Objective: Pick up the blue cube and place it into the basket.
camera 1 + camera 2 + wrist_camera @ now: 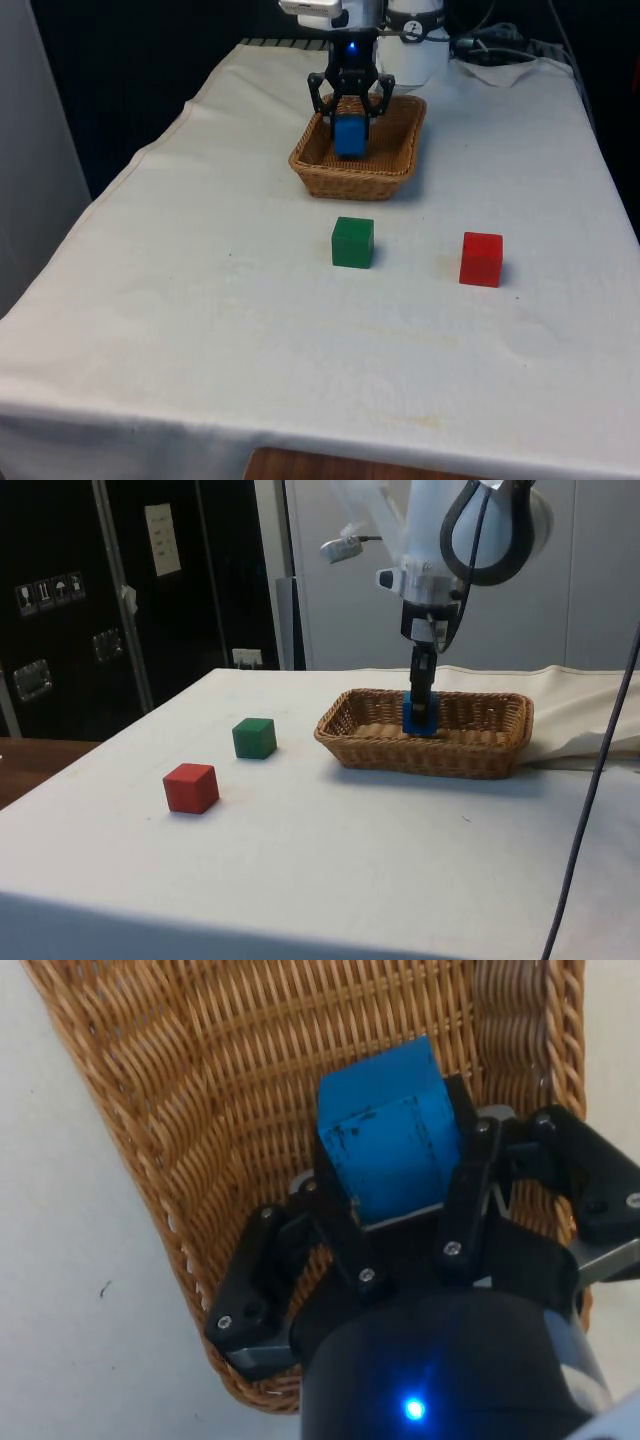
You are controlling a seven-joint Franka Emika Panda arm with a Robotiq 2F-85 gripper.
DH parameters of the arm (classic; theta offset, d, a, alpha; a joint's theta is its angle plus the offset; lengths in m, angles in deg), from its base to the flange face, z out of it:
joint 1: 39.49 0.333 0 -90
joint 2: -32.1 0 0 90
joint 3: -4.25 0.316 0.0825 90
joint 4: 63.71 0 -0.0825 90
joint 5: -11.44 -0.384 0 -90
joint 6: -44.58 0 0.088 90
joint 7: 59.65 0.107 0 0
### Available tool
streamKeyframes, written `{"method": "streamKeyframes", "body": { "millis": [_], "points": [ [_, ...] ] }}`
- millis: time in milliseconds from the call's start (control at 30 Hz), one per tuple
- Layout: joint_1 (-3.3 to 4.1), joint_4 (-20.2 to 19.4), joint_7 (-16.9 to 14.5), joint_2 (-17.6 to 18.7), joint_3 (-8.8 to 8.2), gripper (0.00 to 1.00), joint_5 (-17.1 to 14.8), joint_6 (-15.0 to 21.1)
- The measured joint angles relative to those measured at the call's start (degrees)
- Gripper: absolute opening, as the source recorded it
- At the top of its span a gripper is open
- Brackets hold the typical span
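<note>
Nearest the camera on the white-clothed bench point(200, 330) sit two bystanders: a small green cube point(353, 242) and, on the front view's right, a small red cube point(481, 259), both well clear of the work. Beyond them the black two-finger jaws point(349, 112) are closed on the blue cube point(350, 135), holding it low inside the oblong woven wicker basket point(350, 180). To finish well, I judge the arm should lower until the cube meets the weave, then open and lift straight up, keeping off the rim. In the side view the cube point(419, 719) appears down among the basket walls point(430, 755); the wrist view adds that it is square in the grip point(385, 1150)
</note>
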Motion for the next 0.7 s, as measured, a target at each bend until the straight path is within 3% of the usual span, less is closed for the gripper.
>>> {"method": "streamKeyframes", "body": {
  "millis": [367,567,600,700],
  "points": [
    [0.11,-0.1,1.4,1.3,1.83,0.00,0.0,0.2],
    [0.11,-0.1,1.4,1.3,1.89,0.02,0.0,0.2],
    [0.11,-0.1,1.4,1.3,1.95,0.07,0.0,0.2],
    [0.11,-0.1,1.5,1.3,2.06,0.34,0.0,0.2]
  ]
}}
